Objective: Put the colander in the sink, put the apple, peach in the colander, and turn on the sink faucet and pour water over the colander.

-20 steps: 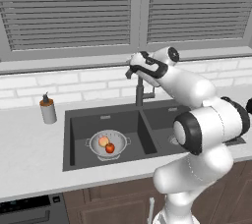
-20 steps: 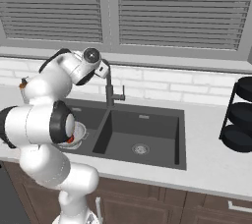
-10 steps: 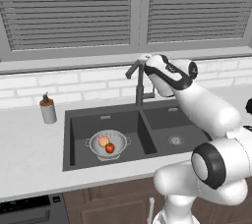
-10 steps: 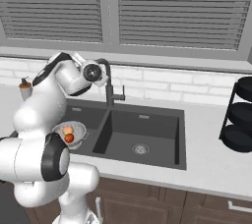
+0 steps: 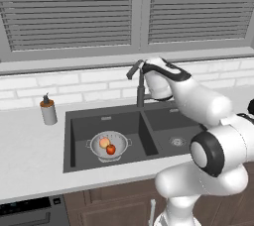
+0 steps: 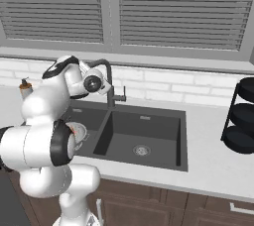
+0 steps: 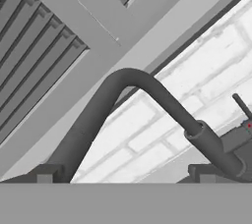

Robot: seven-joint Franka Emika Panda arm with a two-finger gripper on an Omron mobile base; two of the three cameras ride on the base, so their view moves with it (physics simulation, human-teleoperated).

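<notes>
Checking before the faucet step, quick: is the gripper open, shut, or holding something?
Gripper: open, holding nothing, its jaws either side of the sink faucet.

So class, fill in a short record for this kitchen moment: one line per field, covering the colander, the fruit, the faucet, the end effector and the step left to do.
colander: colander sits in the left basin of the sink
fruit: apple and peach lie inside the colander, touching
faucet: sink faucet stands behind the divider; no water visible
end effector: end effector open, fingertips either side of the faucet's curved neck
other: soap dispenser on the counter left of the sink
step left: turn on the faucet
</notes>
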